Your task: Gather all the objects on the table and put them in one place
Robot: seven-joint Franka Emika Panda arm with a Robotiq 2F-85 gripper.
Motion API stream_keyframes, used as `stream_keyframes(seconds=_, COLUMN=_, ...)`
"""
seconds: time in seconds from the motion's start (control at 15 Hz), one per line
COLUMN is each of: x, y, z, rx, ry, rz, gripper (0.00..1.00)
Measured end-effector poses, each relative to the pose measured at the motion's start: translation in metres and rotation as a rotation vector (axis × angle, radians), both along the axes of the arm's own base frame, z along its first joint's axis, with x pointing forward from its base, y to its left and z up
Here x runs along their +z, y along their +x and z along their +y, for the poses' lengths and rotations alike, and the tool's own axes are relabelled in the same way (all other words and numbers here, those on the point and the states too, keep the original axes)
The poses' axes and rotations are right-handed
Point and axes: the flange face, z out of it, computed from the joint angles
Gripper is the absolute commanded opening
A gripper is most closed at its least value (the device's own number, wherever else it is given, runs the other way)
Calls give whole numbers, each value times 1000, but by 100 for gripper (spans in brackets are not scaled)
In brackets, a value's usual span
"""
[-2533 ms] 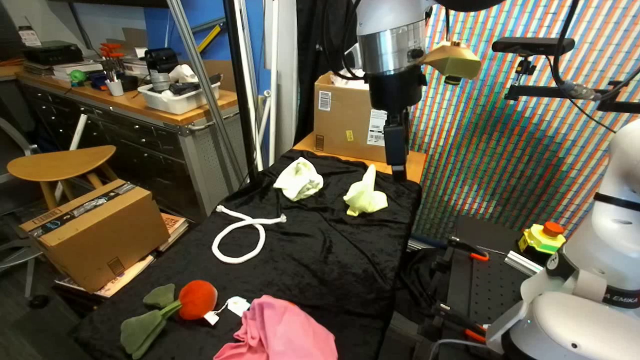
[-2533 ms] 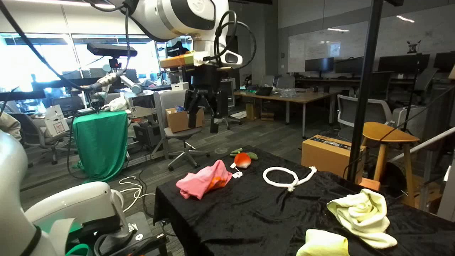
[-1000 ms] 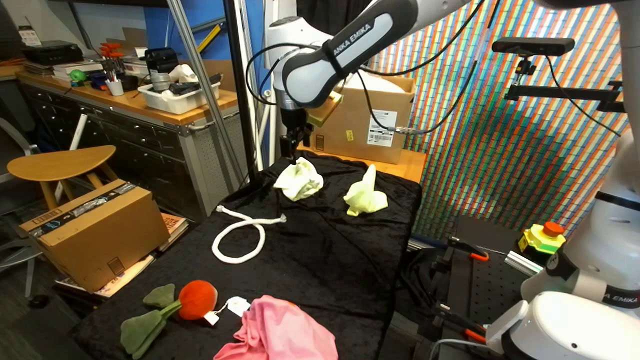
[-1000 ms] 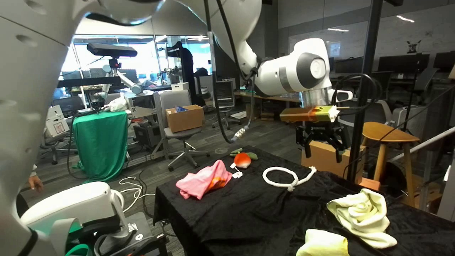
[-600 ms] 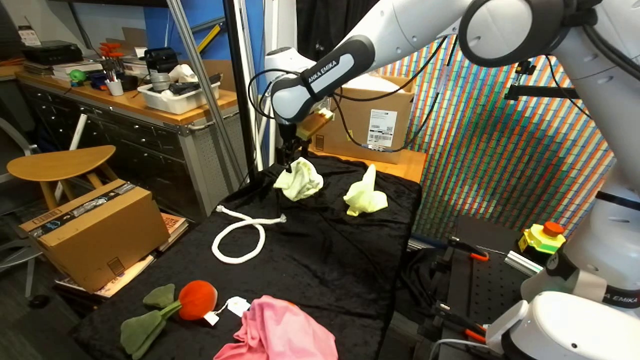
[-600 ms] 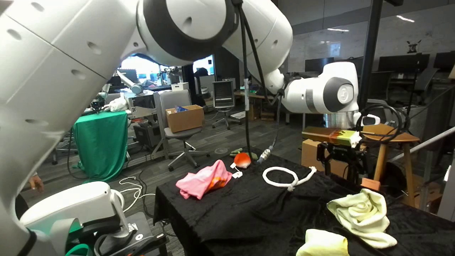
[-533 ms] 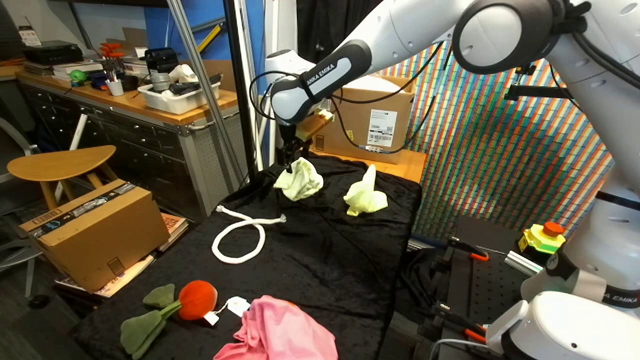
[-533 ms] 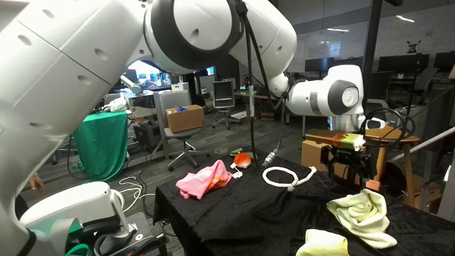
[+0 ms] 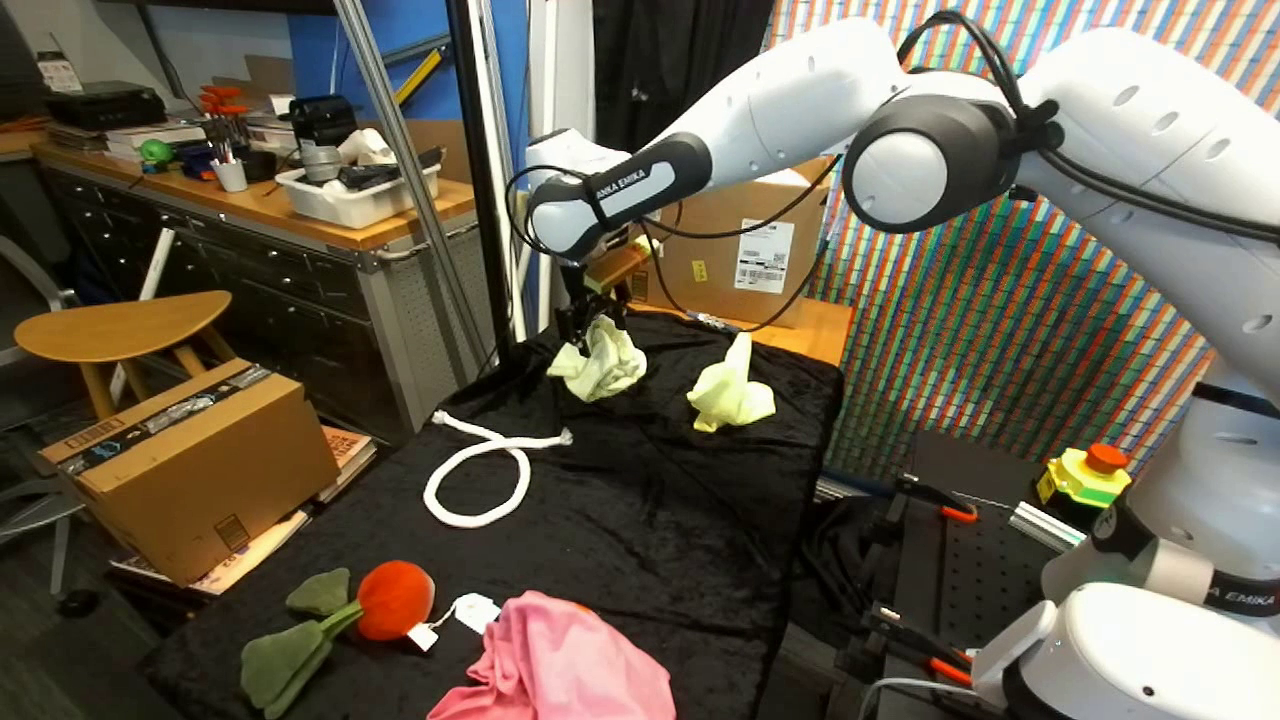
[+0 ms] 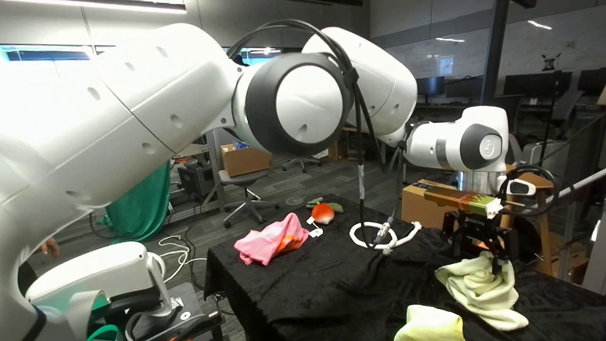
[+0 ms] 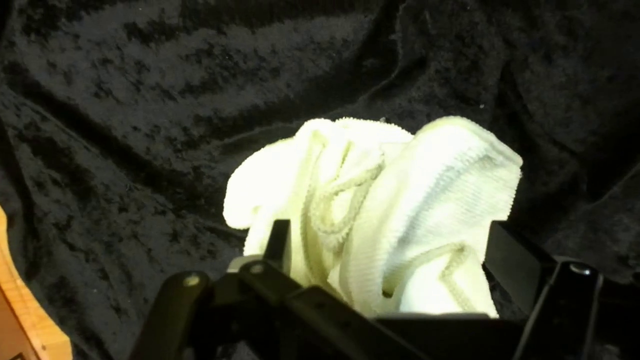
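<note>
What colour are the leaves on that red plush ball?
The leaves are a dull green; they show best in an exterior view.

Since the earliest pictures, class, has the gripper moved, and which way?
Yes: in an exterior view, the gripper has gone rightward and down in the picture, from partly covering the open cardboard box to well right of it.

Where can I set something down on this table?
The middle of the table, between the white rope loop, pink cloth and peaked cream cloth; a slimmer strip between rope and red plush ball. Crowded: beside the pink cloth, where the ball's tags lie, and at the other cream cloth, under the open gripper.
</note>
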Motion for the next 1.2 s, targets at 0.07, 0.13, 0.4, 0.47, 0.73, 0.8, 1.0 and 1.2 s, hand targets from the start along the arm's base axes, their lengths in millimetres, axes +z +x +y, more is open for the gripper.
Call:
stream_keyframes(seconds=0.07, x=-5, y=1, z=-1, rx=-9, ry=-2, rz=12, gripper=100)
stream_keyframes(seconds=0.13, x=-10, y=2, z=-2, rx=-18, ry=-4, rz=24, gripper=100)
stream_keyframes(seconds=0.4, x=-30, y=4, z=-8, rx=-64, ry=-20, rz=58, gripper=66)
stream_keyframes(seconds=0.47, x=-34, y=4, z=-9, rx=-74, ry=-23, rz=63, gripper=58)
stream_keyframes(seconds=0.73, x=-43, y=5, z=-15, rx=-116, ry=-39, rz=64, gripper=27)
stream_keyframes(seconds=0.8, x=-45, y=6, z=-16, rx=-126, ry=-42, rz=62, gripper=19)
stream_keyframes(seconds=1.0, x=-46, y=7, z=-18, rx=-146, ry=-46, rz=56, gripper=6)
stream_keyframes(seconds=1.2, x=-39, y=11, z=-14, rx=-137, ry=-36, rz=41, gripper=8)
